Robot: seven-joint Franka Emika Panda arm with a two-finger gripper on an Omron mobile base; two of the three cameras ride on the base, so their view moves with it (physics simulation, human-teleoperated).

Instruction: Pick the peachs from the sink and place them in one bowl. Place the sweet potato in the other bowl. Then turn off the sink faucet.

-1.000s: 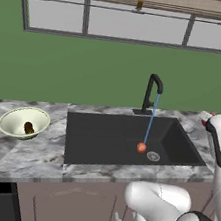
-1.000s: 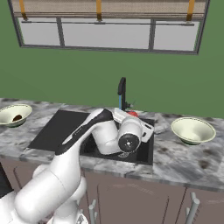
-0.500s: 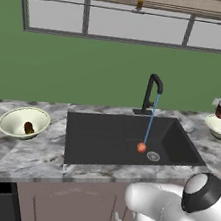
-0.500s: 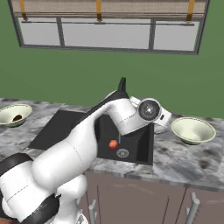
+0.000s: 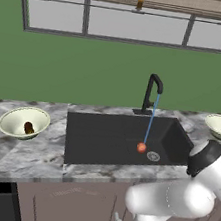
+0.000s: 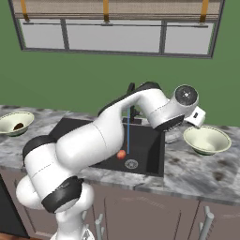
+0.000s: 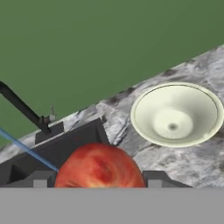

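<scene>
Carrying one peach clamped in the end effector toward the empty bowl right of the sink. Sweet potato already sits in the left bowl. Second peach remains in the sink, faucet running.

The peach between the jaws is cut off below by a grey band in the hand view, hiding its lower half. The right bowl is in plain view. What sits in the left bowl is the sweet potato.
</scene>
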